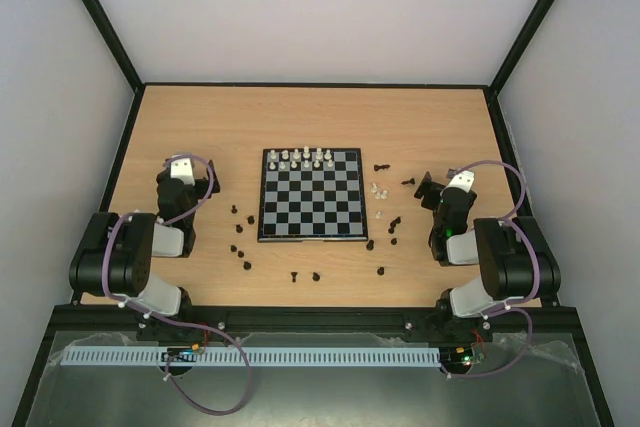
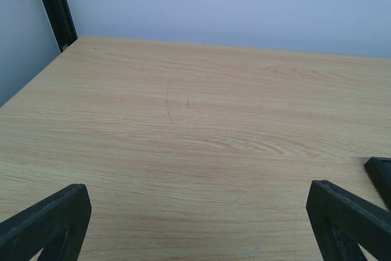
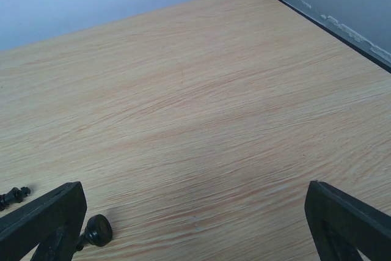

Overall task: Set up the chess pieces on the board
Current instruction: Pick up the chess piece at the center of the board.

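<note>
The board (image 1: pixel 311 197) lies at the table's middle. Several white chess pieces (image 1: pixel 301 159) stand along its far rows. Black chess pieces (image 1: pixel 241 255) lie scattered left of the board, below it (image 1: pixel 316 275) and to its right (image 1: pixel 394 225), where a few white ones (image 1: pixel 378 190) lie too. My left gripper (image 1: pixel 187 159) (image 2: pixel 195 227) hangs open over bare wood left of the board, whose black corner (image 2: pixel 382 178) shows at the edge. My right gripper (image 1: pixel 450 179) (image 3: pixel 195 227) is open right of the board, with a fallen black piece (image 3: pixel 96 231) beside its left finger (image 3: pixel 46 221).
A black frame (image 1: pixel 110 162) with pale walls rims the wooden table on three sides. Another black piece (image 3: pixel 13 196) lies at the left edge of the right wrist view. The arm bases and a cable tray (image 1: pixel 300 355) sit at the near edge.
</note>
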